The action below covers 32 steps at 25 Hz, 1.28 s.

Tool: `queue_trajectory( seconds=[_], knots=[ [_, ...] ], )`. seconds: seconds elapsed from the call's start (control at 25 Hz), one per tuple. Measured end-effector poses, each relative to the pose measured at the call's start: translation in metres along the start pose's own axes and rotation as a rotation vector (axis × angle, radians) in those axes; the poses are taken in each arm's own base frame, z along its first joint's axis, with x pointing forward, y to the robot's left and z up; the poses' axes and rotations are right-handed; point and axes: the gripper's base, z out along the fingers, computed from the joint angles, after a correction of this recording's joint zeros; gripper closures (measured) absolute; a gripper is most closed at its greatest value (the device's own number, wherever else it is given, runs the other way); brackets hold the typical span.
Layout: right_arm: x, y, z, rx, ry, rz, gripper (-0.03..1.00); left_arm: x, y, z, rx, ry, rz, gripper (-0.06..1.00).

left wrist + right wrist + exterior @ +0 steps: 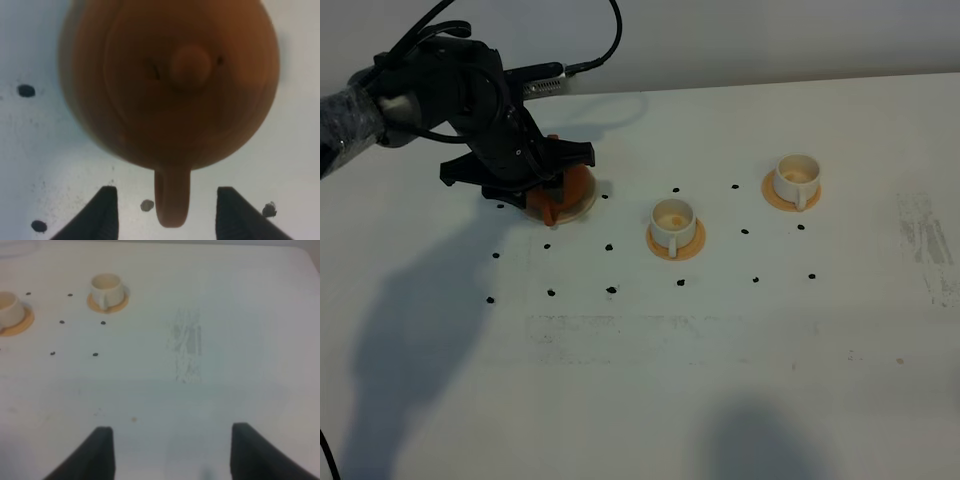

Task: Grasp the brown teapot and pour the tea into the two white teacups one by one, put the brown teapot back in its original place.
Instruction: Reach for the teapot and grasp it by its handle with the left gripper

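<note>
The brown teapot (558, 196) sits on the cream saucer (586, 199) at the back left, mostly hidden under my left arm. My left gripper (542, 190) hangs right over it. In the left wrist view the teapot (170, 80) fills the frame, and its loop handle (172, 202) lies between my open fingers (102, 215) without touching them. Two white teacups stand on orange-tan coasters, one in the middle (673, 222) and one further right (797, 178). Both also show in the right wrist view (106, 287) (7, 307). My right gripper (170, 455) is open and empty over bare table.
Small black dots (610, 290) mark the white table (720, 380) around the saucer and the cups. A scuffed grey patch (925, 240) lies at the right. A cable (600, 55) runs behind my left arm.
</note>
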Motion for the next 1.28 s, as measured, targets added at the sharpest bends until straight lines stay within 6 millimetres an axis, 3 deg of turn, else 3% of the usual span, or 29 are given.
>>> queue_trajectory(
  seconds=[0.72,0.88,1.04,1.28],
  knots=[
    [0.0000,0.0000,0.0000,0.000,0.000,0.000,0.45,0.0009,0.0008,0.0049,-0.007,0.013,0.001,0.52],
    [0.0000,0.0000,0.0000,0.000,0.000,0.000,0.45,0.0009,0.0008,0.0049,-0.007,0.013,0.001,0.62],
    [0.0000,0.0000,0.0000,0.000,0.000,0.000,0.45,0.0011,0.0006,0.0049,-0.005,0.015,-0.001,0.84],
    [0.0000,0.0000,0.0000,0.000,0.000,0.000,0.45,0.0013,0.0003,0.0049,-0.006,0.015,0.002,0.84]
  ],
)
